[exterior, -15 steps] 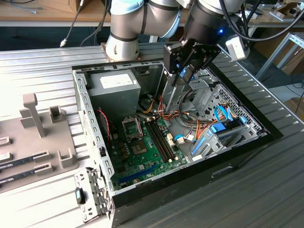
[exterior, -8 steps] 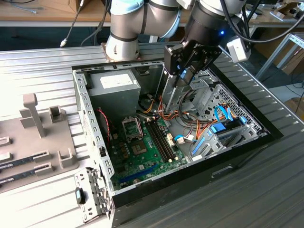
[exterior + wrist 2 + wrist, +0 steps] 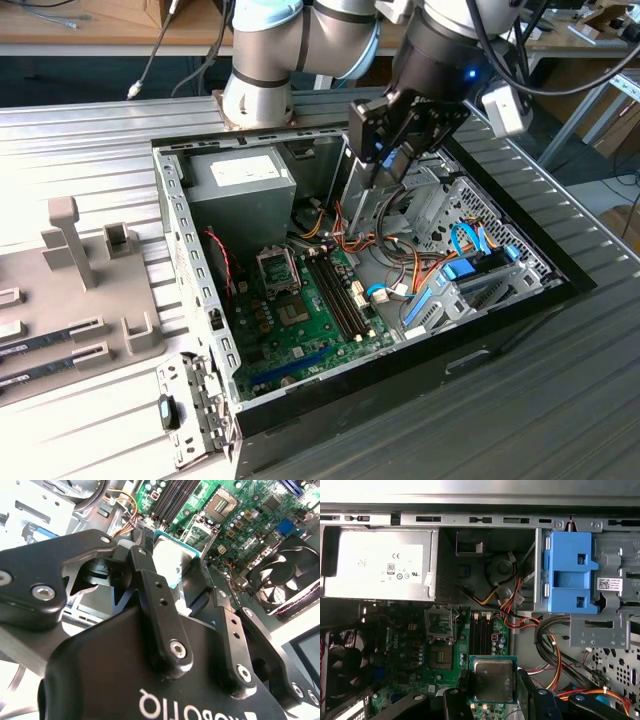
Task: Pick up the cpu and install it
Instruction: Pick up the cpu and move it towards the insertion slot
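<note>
cpu (image 3: 493, 679): metal top up, thin green rim showing round it, held level above the mobo (image 3: 400, 645), not seated. End effector (image 3: 493, 686) clamped on it. One black finger (image 3: 462, 685) presses one edge, 2nd finger the opposite edge; the other two edges are free. Second wrist view shows the same grip, chip pinched btwn the finger tips.

Socket (image 3: 440, 656) is open, w/ its load frame (image 3: 440, 622) swung up beside it. The cpu hangs near the socket but off to one side, not over it, just past one end of the memory slots (image 3: 481, 635).

Edges/room: PSU (image 3: 380, 565) walls the board beyond the load frame. Fan (image 3: 340, 665) sits on the socket's far side from the cpu. Cable bundle (image 3: 555, 665), orange/yellow/black, runs close to the finger away from the socket, tightest spot. Blue drive caddy (image 3: 570, 575) and its metal cage lie beyond the cables.

Exterior view: case (image 3: 170, 200) lies open-side up on the ribbed desk (image 3: 80, 140). The arm reaches in from above, end effector over the interior near the drive cage, apart from the case rim. Grey fixture (image 3: 90, 280) on the exterior view's left, well apart from the case.
</note>
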Tool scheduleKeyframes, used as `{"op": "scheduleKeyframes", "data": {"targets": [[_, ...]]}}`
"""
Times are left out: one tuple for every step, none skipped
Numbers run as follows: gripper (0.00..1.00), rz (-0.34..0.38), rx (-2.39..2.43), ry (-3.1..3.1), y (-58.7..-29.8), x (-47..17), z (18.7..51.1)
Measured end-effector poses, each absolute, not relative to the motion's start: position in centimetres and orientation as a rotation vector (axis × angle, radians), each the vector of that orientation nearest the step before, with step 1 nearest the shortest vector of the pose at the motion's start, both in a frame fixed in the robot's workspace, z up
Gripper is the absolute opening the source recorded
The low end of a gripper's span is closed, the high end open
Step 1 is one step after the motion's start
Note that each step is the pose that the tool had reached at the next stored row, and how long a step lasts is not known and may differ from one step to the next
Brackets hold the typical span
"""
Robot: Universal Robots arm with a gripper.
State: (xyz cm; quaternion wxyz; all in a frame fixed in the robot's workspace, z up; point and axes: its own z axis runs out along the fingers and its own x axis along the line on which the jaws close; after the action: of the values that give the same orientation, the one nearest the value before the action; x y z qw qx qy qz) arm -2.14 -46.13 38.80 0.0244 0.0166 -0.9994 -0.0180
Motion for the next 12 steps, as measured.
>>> {"op": "scheduleKeyframes", "data": {"targets": [[0.47, -0.056, 0.051, -3.092, -46.19, -2.14, 38.79], [0.47, -0.056, 0.051, -3.092, -46.25, -2.14, 38.79], [0.47, -0.056, 0.051, -3.092, -46.34, -2.14, 38.77], [0.47, -0.056, 0.051, -3.092, -46.43, -2.14, 38.76], [0.47, -0.056, 0.051, -3.092, -46.52, -2.14, 38.74], [0.47, -0.056, 0.051, -3.092, -46.59, -2.14, 38.73], [0.47, -0.056, 0.051, -3.092, -46.64, -2.14, 38.72], [0.47, -0.056, 0.051, -3.092, -46.70, -2.14, 38.72], [0.47, -0.056, 0.051, -3.092, -46.75, -2.14, 38.71], [0.47, -0.056, 0.051, -3.092, -47.02, -2.14, 38.67], [0.47, -0.056, 0.051, -3.092, -47.07, -2.14, 38.66], [0.47, -0.056, 0.051, -3.092, -47.13, -2.14, 38.65]]}}
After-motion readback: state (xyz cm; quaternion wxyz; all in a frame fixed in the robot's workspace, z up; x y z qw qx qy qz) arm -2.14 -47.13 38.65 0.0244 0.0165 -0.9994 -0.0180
